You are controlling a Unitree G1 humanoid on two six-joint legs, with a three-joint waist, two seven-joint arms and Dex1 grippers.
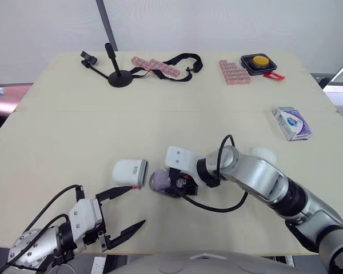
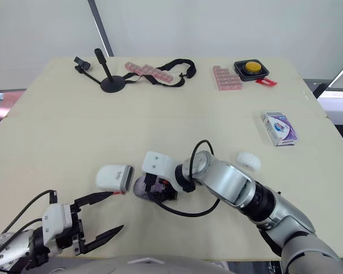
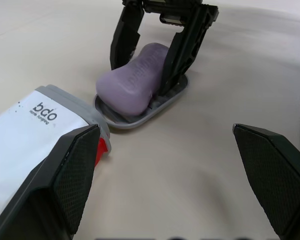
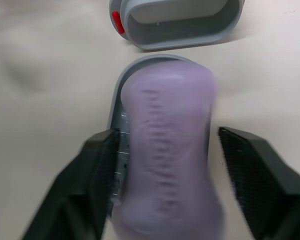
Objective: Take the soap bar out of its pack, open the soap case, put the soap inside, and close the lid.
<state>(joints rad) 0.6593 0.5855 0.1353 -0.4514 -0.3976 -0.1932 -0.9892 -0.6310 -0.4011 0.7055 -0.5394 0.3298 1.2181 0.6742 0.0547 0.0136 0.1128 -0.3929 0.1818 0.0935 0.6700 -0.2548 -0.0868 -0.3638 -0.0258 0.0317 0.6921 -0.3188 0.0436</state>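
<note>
Left wrist view has the best angle: purple soap bar (image 3: 140, 75) is out of its pack and lying on the grey soap-case tray (image 3: 166, 102), a bit proud of the rim and slightly skewed to the oval. Right gripper (image 4: 167, 135) straddles the bar, jaws part open. Right wrist view shows bare table between one finger and the soap. The other finger sits over the tray edge, possibly touching, too blurred to be sure. So it has no firm hold on the bar, I'd say. Case lid (image 1: 130, 172) lies on its side just beside the tray, mouth toward it, red latch on the near edge. Left gripper (image 1: 136, 205) is wide open and empty, one finger right by the lid. The empty soap pack (image 1: 292, 123) sits well apart on the right side of the table (image 1: 217, 97). Step in hand looks like release and seat. Spread the right jaws evenly and pull straight up, with no sideways drag, or the bar slides off the tray. If the bar stays skewed, nudge it square first, otherwise the lid may jam on it. Then left takes the lid across its long sides, turns the mouth down, lines up the ovals and presses until the latch catches.
</note>
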